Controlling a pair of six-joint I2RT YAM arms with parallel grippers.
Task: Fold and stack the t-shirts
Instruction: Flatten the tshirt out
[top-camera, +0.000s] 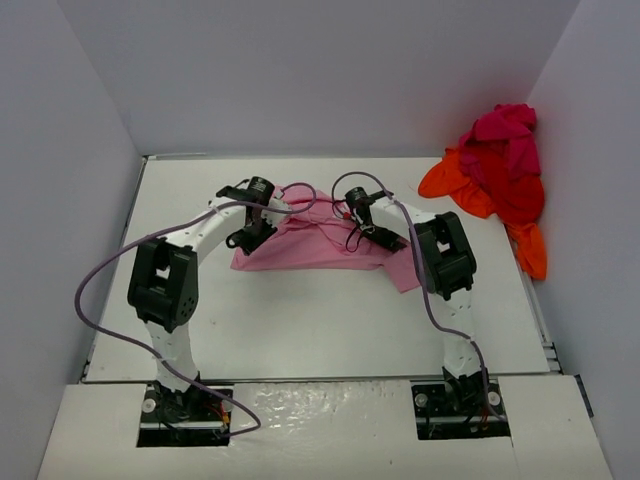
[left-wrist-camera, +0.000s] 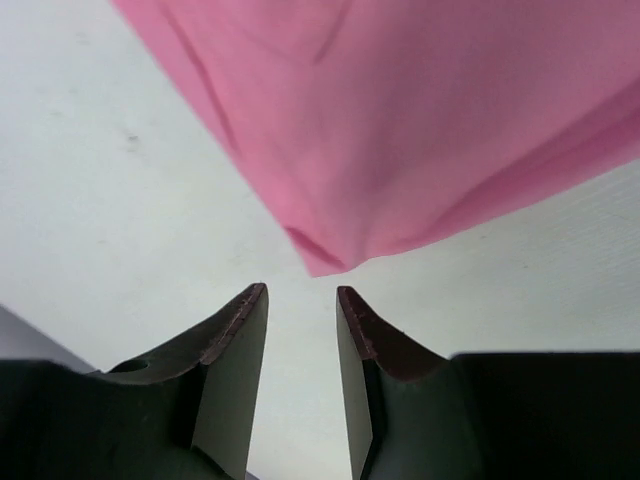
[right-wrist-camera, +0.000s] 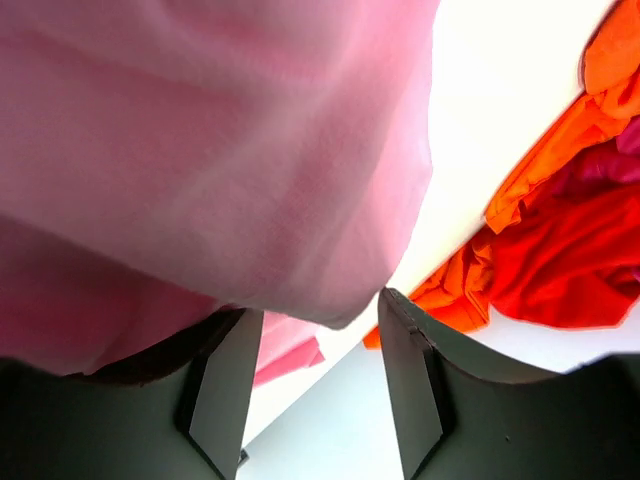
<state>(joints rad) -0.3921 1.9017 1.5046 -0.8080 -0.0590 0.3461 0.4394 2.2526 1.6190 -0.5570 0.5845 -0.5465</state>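
The light pink t-shirt (top-camera: 315, 240) lies partly folded on the white table between both arms. My left gripper (top-camera: 248, 236) is at its left edge. In the left wrist view the left gripper (left-wrist-camera: 300, 292) is open and empty, and a corner of the pink t-shirt (left-wrist-camera: 420, 130) ends just beyond the fingertips. My right gripper (top-camera: 368, 228) is over the shirt's right part. In the right wrist view the right gripper (right-wrist-camera: 320, 305) is open, and pink t-shirt cloth (right-wrist-camera: 220, 150) drapes over its left finger and hides that tip. The orange, red and magenta t-shirts (top-camera: 500, 170) lie heaped at the back right.
The heap of shirts rests against the right wall, and its orange cloth (right-wrist-camera: 540, 170) and red cloth (right-wrist-camera: 570, 260) show in the right wrist view. White walls enclose the table (top-camera: 320, 320) on the left, back and right. Purple cables loop from both arms.
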